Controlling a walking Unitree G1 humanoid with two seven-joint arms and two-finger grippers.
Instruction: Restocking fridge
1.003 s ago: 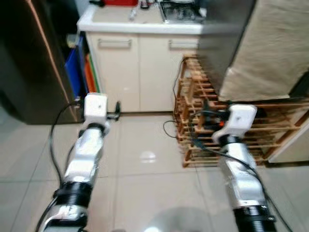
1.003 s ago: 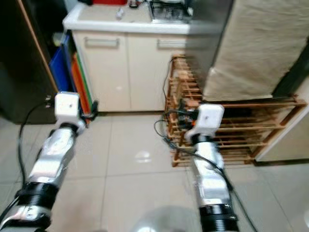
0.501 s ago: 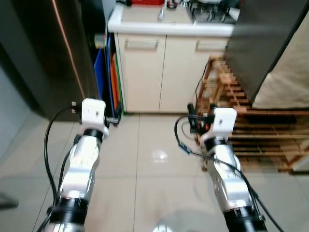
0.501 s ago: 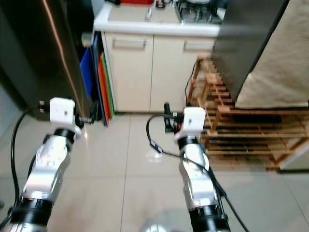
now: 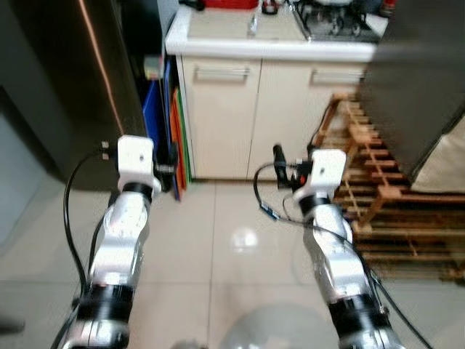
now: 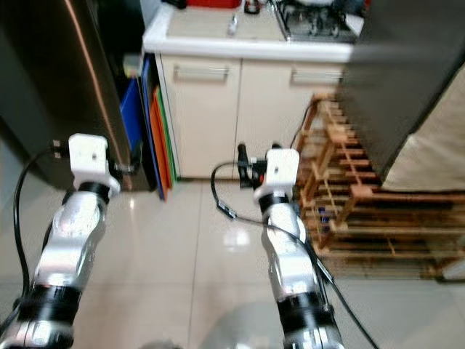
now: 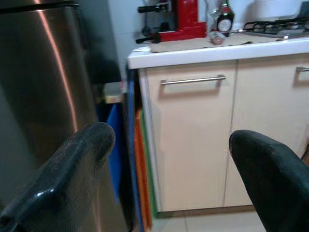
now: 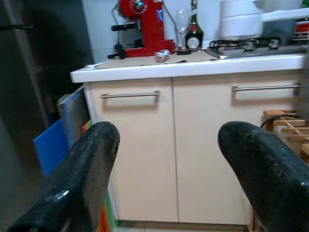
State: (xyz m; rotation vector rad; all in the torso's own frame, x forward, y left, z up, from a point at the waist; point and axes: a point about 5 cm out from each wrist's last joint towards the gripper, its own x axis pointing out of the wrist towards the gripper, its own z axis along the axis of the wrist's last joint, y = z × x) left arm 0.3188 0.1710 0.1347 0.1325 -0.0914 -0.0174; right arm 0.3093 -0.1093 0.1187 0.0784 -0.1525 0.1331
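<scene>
Kitchen, tiled floor (image 5: 218, 240). Stainless fridge (image 5: 65, 80) at robot's left, door shut, dark w/ a thin copper-coloured streak of reflection down it. Beside fridge, in gap before cabinet: blue, orange, green boards (image 5: 168, 138) stood on edge, small pale box (image 7: 115, 90) perched above them.

Cream base cabinet (image 5: 247, 116) straight ahead, two doors w/ bar handles (image 8: 129, 95), white countertop (image 8: 193, 65). On top: red espresso machine (image 8: 145, 26), dark bottle (image 8: 194, 36), glass, gas hob (image 8: 244, 45) w/ white pot (image 8: 241, 19). Wooden slatted rack (image 5: 378, 196) at right of cabinet, low on floor, under a big dark appliance (image 5: 421, 87).

Left gripper (image 7: 169, 159) raised at approx. countertop level, near fridge's edge, fingers (image 7: 72, 169) spread wide, nothing between them. Right gripper (image 8: 166, 164) raised too, pointing at cabinet doors, fingers (image 8: 82, 169) likewise wide apart, holding nothing. Black cables looping off both wrists.
</scene>
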